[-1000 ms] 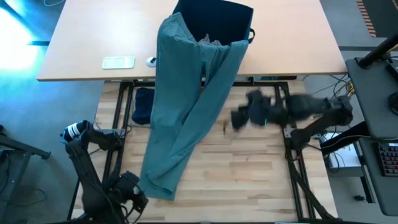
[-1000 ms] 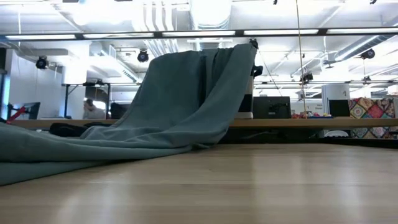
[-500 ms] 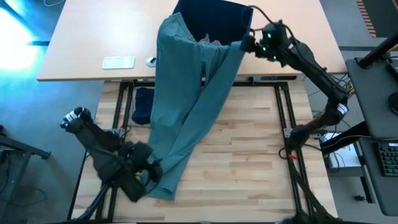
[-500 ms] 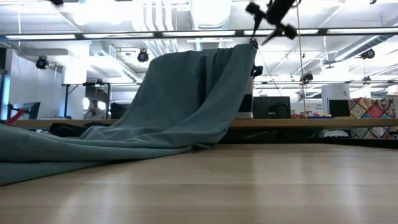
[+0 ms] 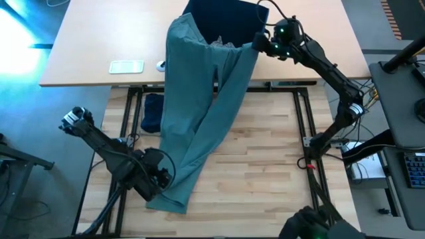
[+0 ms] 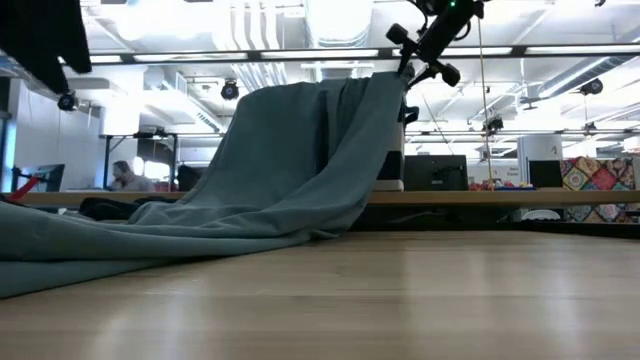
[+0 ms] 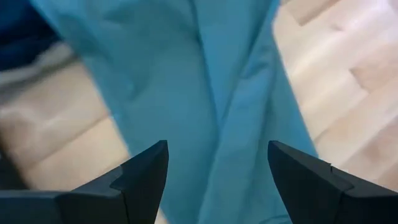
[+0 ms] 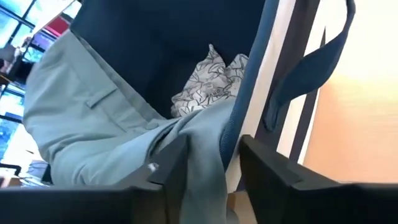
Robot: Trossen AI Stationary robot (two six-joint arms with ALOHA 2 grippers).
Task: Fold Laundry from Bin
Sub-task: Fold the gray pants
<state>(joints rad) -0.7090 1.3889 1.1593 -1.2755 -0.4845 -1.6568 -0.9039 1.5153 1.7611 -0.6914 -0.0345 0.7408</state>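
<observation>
**Operator:** High view first. Where is the laundry?

**Arm:** The big teal-green garment hangs out of the navy bin at the top centre of the frame. It runs down across the wooden table to the lower left. In the low view it drapes from the bin's top like a tent and spreads flat toward the left edge.

**Operator:** Anything else in the bin?

**Arm:** My right wrist view shows a small grey-and-white patterned piece lying inside it, beside the teal cloth.

**Operator:** And your claws?

**Arm:** My right claw is at the bin's right rim, upper right of centre, where the teal fold crosses over the rim. The fold sits in that claw's gap, but I cannot tell whether it is pinched. My left claw is at the lower left, just beside the garment's lower end. It is spread wide with nothing in it, and the teal cloth lies beyond it in my left wrist view.

**Operator:** What lies further out?

**Arm:** A navy garment lies left of the teal one. A white flat device rests on the beige table at the upper left.
</observation>
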